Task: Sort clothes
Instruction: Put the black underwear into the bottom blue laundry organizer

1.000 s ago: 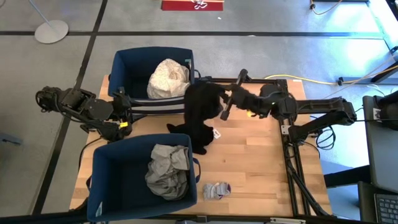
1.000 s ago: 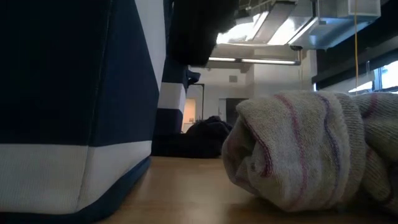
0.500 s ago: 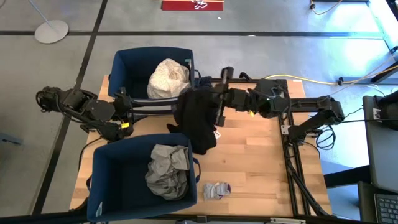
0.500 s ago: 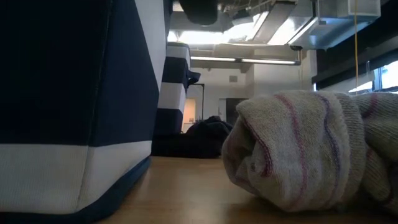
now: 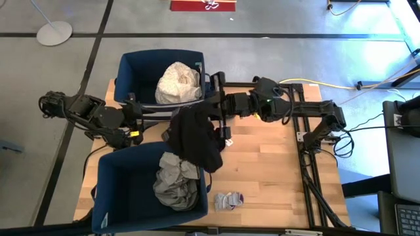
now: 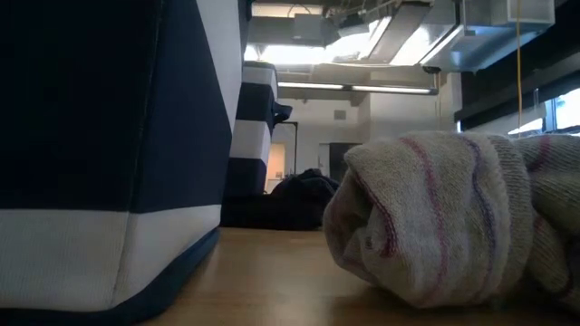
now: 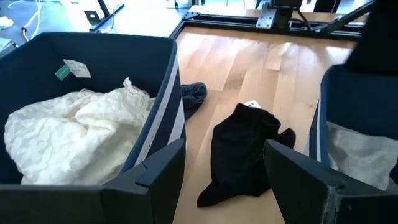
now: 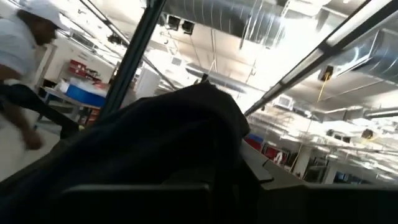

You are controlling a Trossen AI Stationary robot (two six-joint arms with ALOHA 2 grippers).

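Note:
My right gripper (image 5: 218,108) reaches in from the table's right and is shut on a black garment (image 5: 193,139). The garment hangs in the air over the gap between the two navy bins. My left gripper (image 5: 134,124) is open and empty at the left end of that gap. A second black garment (image 7: 239,149) with a white tag lies flat on the table between the bins. A small navy piece (image 7: 194,96) lies against the far bin's wall. Grey socks (image 5: 228,200) lie near the front edge. My right gripper holds the black garment by its upper part (image 5: 209,113), coming level from the table's right. The cloth drapes over the fingers and hides the place of contact; in the right wrist view the garment (image 8: 161,143) fills much of the lower part of the picture. It hangs slack, clear of the table.
The far bin (image 5: 131,72) holds a cream garment (image 5: 177,82). The near bin (image 5: 111,190) holds grey garments (image 5: 176,180). Bare wood lies to the right of the bins. A person (image 8: 18,37) shows in the room beyond the table.
My right gripper has gone toward the table's left with the black garment, reaching farther across. The garment has swung from the table's far middle to over the gap between the bins. It has risen out of the low view. The black garment on the table has stayed put.

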